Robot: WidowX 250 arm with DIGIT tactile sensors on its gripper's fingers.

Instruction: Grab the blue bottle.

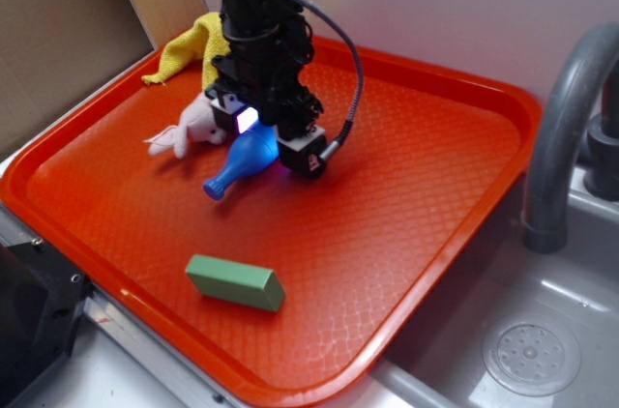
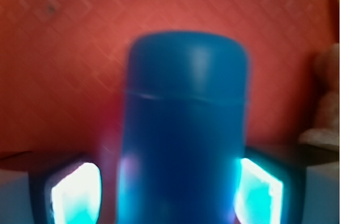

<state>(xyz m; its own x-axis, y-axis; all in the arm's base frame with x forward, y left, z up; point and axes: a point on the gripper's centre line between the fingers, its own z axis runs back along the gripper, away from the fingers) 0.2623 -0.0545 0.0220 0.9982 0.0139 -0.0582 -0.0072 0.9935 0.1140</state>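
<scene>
The black gripper [image 1: 263, 137] of a WidowX arm is lowered onto an orange tray [image 1: 426, 224], its jaws set either side of the blue bottle [image 1: 240, 168]. In the wrist view the bottle [image 2: 183, 128] lies in the space between two glowing pads [image 2: 74, 195], one at each flank of its body; the picture is blurred at the edges, but the pads stand just clear of the plastic, so the grasp has not closed.

The bottle lies on its side on the tray's textured floor, in the rear left part of it, the broad end under the gripper and the narrow neck with its flared lip pointing out toward the front-left rim. Just beside it, on the far-left side, lies a pink plush toy [image 1: 189, 130], close to the bottle's body; a slice of it shows at the right edge of the wrist view [image 2: 324, 102]. Behind the arm a yellow cloth [image 1: 193, 48] is draped over the tray's back rim. A green block [image 1: 235, 281] lies flat near the front of the tray, well apart from the bottle.

The tray sits on a counter [image 1: 126, 374] next to a metal sink [image 1: 527, 350], where a grey faucet [image 1: 566, 128] curves up at the right.
</scene>
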